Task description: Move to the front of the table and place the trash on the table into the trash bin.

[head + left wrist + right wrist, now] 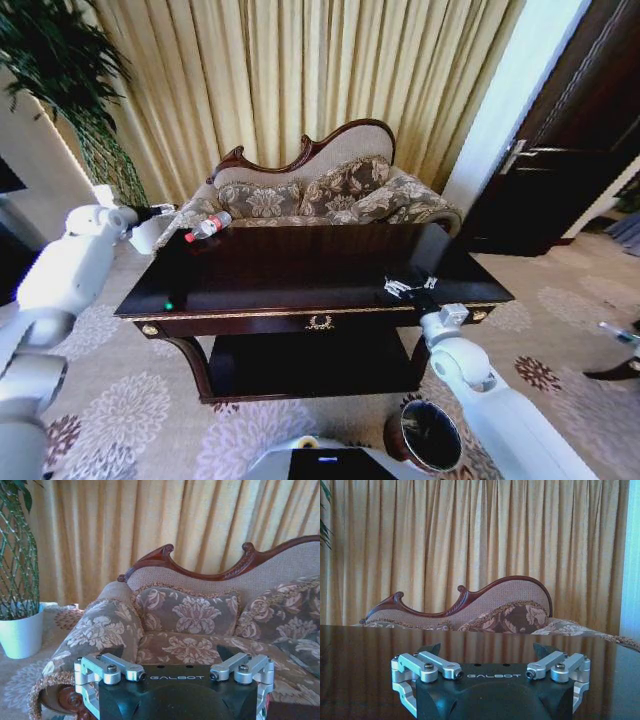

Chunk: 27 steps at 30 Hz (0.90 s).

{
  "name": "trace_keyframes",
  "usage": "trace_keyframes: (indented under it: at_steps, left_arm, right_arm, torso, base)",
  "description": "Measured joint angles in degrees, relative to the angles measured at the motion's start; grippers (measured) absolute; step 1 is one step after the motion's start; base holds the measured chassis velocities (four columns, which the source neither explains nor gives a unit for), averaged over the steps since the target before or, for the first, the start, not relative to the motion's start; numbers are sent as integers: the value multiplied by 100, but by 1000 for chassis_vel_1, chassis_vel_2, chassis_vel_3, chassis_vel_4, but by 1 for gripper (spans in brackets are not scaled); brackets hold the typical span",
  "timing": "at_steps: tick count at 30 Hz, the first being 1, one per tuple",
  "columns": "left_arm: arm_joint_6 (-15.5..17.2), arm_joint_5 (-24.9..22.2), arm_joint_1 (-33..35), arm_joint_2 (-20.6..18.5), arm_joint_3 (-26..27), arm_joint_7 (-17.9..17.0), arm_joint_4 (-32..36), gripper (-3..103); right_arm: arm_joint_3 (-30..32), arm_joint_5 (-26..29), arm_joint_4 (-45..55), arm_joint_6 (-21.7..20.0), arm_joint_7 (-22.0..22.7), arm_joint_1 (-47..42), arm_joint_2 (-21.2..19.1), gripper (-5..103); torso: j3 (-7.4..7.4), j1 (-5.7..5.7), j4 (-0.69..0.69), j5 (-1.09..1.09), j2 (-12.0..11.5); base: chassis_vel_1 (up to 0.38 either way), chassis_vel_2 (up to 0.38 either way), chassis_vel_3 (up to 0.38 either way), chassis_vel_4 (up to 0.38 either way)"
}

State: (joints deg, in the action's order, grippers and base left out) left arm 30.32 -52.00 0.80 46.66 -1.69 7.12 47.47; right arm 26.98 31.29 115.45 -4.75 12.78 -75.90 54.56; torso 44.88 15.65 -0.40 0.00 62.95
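Jaws of the right gripper (412,291), head view: low over the desk (300,270) near its front right edge; whether they are parted or clenched cannot be told here. Left gripper (165,212) is raised off the desk's far left corner, the clear bottle (208,227) just beside it. Trash bin (432,435) stands on the floor below the right arm.

Left wrist view: jaws spread wide, holding nothing, the sofa (200,615) beyond them.

Right wrist view: jaws spread wide, holding nothing, just above the glossy desktop.
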Motion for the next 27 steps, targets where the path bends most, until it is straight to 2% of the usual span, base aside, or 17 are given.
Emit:
trace_keyframes:
  at_steps: [4, 10, 19, 21, 22, 24, 26, 27]
  left_arm:
    - [-116, 183, -169, 251, -101, -44, -259, 100]
    - [-108, 270, -178, 425, -154, -161, -303, 100]
    - [428, 325, -102, 460, -162, -92, -268, 100]
    - [489, 412, -124, 459, -165, 128, -332, 100]
    - [489, 412, -124, 459, -165, 128, -332, 100]
    - [463, 497, -171, 470, -171, 459, -424, 100]
    - [469, 532, -183, 472, -175, 521, -438, 100]
    - [586, 623, -216, 481, -186, 597, -441, 100]
  right_arm:
    - [-8, -8, -29, 25, -5, 6, 38, 100]
    - [32, -15, -77, 70, -27, 6, 57, 100]
    - [-8, -86, -230, 202, -102, 91, 77, 100]
    - [-73, -93, -264, 213, -102, 151, 96, 100]
    - [-73, -93, -264, 213, -102, 151, 96, 100]
    - [-122, -94, -288, 218, -99, 197, 105, 100]
    - [-133, -95, -296, 219, -99, 206, 106, 100]
    - [-156, -98, -321, 230, -98, 232, 111, 100]
  torso:
    - [0, 0, -1, 0, 0]
    - [0, 0, -1, 0, 0]
    - [0, 0, 1, -1, 0]
    - [-1, 0, 0, -1, 0]
    - [-1, 0, 0, -1, 0]
    - [-1, 0, 1, 0, 0]
    - [-1, 0, 1, 0, 0]
    - [-1, 0, 0, -1, 0]
  base:
    - [0, 0, 0, 0]
    - [0, 0, 0, 0]
    - [0, 0, 0, 0]
    - [0, 0, 0, 0]
    - [0, 0, 0, 0]
    - [0, 0, 0, 0]
    - [0, 0, 0, 0]
    - [0, 0, 0, 0]
